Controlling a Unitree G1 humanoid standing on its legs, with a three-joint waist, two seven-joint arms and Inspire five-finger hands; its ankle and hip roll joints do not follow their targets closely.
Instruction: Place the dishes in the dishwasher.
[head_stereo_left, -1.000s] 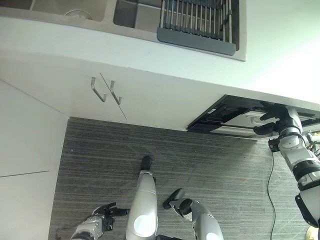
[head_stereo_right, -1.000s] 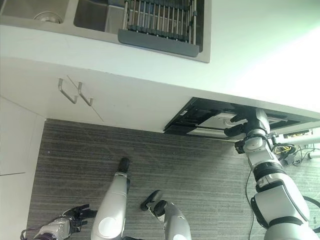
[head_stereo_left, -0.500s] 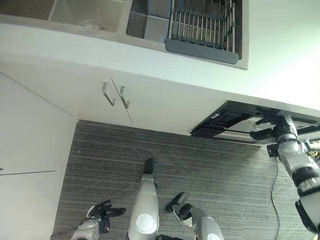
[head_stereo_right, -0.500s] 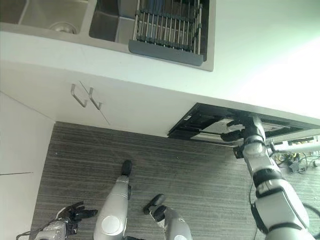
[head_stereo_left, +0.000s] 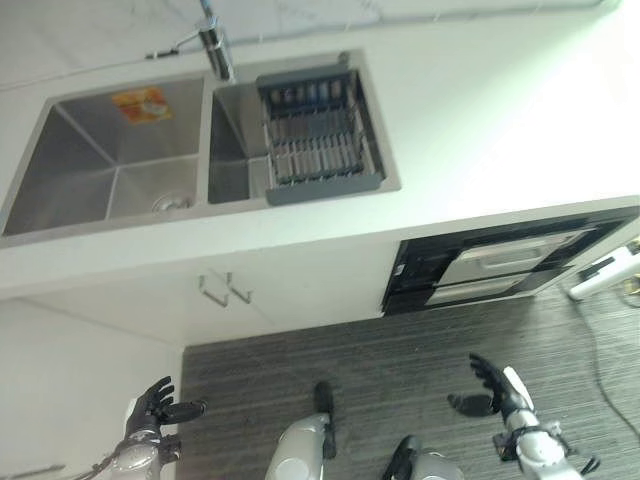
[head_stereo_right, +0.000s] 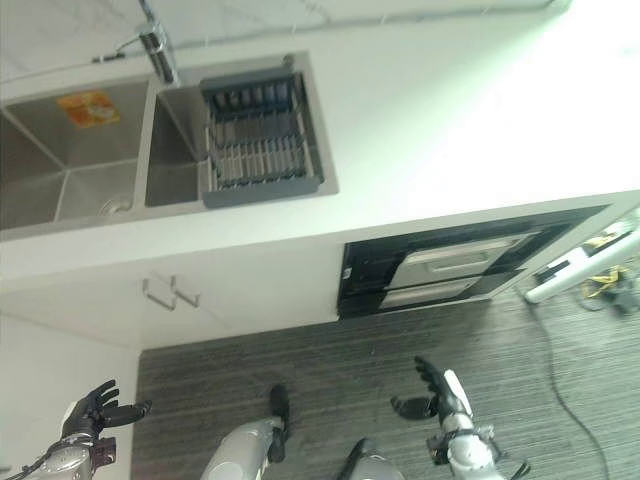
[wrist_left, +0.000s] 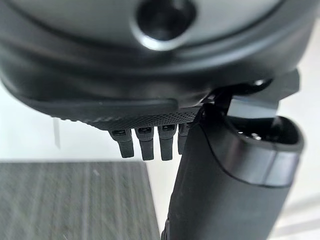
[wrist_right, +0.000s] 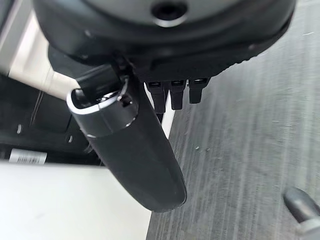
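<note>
Your right robot hand (head_stereo_left: 492, 388) has left the dishwasher (head_stereo_left: 500, 262) door and now hangs over the floor (head_stereo_left: 400, 350), fingers spread; left robot hand (head_stereo_left: 155, 405) spread too. No dishes sit in the sink rack (head_stereo_left: 315, 140).

Bright light washes out the white countertop (head_stereo_left: 500, 110) to the right of the double sink (head_stereo_left: 110, 160), the dishwasher (head_stereo_left: 500, 265) front beneath sits in shade, and both wrist views blur the nearby dark hands.
</note>
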